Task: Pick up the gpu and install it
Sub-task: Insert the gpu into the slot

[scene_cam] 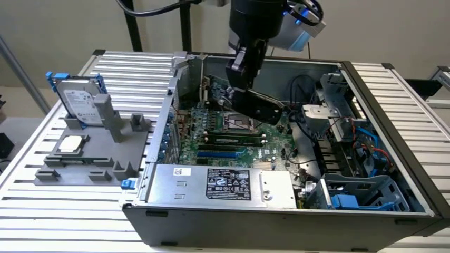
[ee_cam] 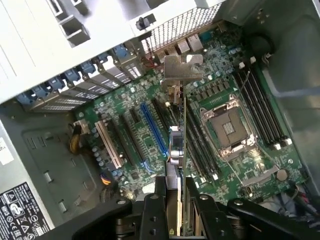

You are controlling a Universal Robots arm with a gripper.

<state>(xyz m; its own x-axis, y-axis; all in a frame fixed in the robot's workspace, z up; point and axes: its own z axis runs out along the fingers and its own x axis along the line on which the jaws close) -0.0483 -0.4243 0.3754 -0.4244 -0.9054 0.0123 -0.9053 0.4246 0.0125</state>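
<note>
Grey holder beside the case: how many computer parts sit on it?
2: a hard drive standing upright at its far end; a CPU chip lying flat nearer the camera.

Black arm [scene_cam: 252, 18], black tool [ee_cam: 175, 187], grey-blue wrist housing [scene_cam: 304, 29].

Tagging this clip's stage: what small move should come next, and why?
Probably ease the gpu sideways toward the blue slot before lowering: the tool holds it edge-on above the motherboard, bracket toward the case rear, seemingly beside that slot.

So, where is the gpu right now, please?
In the wrist view the gpu is held edge-on in the gripper, above the motherboard inside the open case, between the blue slot and the processor socket.
</note>
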